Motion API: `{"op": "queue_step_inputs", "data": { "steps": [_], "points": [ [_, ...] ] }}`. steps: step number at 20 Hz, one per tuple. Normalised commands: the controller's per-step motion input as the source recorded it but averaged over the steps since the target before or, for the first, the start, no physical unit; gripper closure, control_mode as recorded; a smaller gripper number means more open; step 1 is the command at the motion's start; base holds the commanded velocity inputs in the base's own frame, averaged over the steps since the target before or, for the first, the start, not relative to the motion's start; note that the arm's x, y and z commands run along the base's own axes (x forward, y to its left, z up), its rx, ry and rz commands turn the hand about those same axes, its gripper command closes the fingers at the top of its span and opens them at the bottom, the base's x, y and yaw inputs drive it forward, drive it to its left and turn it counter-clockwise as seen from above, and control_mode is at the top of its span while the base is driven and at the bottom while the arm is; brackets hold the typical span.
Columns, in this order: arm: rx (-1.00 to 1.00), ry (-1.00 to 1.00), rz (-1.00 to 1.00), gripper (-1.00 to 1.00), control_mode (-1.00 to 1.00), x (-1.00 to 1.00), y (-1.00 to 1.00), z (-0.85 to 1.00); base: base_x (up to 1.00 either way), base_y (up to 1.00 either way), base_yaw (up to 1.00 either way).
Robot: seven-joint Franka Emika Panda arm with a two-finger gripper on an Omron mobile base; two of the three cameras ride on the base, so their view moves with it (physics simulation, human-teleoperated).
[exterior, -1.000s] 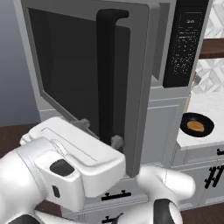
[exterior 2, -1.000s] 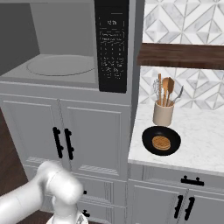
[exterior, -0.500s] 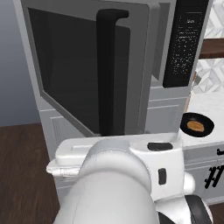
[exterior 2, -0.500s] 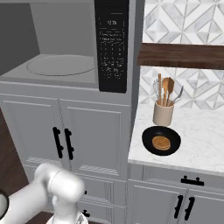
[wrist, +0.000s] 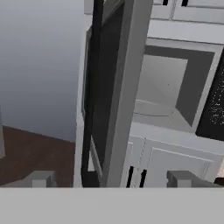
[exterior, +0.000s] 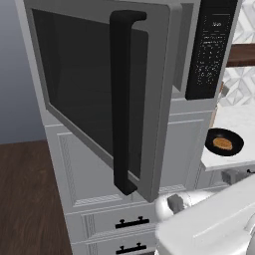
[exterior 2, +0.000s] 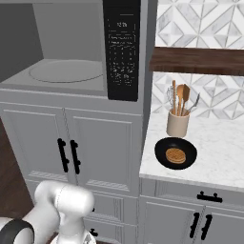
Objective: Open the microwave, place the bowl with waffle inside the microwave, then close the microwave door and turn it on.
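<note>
The microwave door point(exterior: 99, 94) stands swung wide open, a grey-framed slab of smooth dark glass with a long black bar handle point(exterior: 123, 99) running down near its free edge. Seen edge-on in the hand view, the microwave door point(wrist: 111, 96) rises just ahead of the pincer point(wrist: 111, 178), whose two blunt grey fingertips point(wrist: 41, 178) stand well apart with nothing between them.

Behind the door the microwave point(exterior 2: 71, 57) shows a plain grey cavity with a flat round turntable point(exterior 2: 66, 70) on its floor, open at the front. To the right of the cavity runs the tall black control panel point(exterior 2: 122, 47), speckled with small white markings.

The bowl point(exterior 2: 176, 153), round, shallow and black, sits on the white marbled table point(exterior 2: 219, 152) near its front edge, close to the left end beside the microwave cabinet. The waffle point(exterior 2: 175, 155) lies flat inside it, a golden-brown disc with a gridded face. Just behind the bowl stands a cream cylindrical holder point(exterior 2: 177, 123) of wooden utensils. Bare table surface stretches to the right of the bowl. Below are grey panelled cabinet doors point(exterior 2: 71, 143) with short black handles.
</note>
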Motion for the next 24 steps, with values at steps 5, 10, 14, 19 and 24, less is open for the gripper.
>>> {"op": "queue_step_inputs", "data": {
  "steps": [5, 10, 14, 19, 24],
  "points": [
    [0.20, -0.05, 0.51, -1.00, -1.00, -0.22, -0.74, 0.03, 0.00, 0.00, 0.00],
    [0.29, 0.03, 0.60, -1.00, -1.00, 0.15, -0.51, 0.03, 0.00, 0.00, 0.00],
    [0.36, 0.00, 0.56, -1.00, -1.00, 0.82, -0.46, 0.00, 0.00, 0.00, 0.00],
    [0.35, 0.02, 0.59, -1.00, -1.00, 1.00, -0.18, -0.18, 0.00, 0.00, 0.00],
    [0.35, 0.01, 0.49, -1.00, -1.00, 1.00, -0.10, -0.24, 0.00, 0.00, 0.00]
  ]
}}
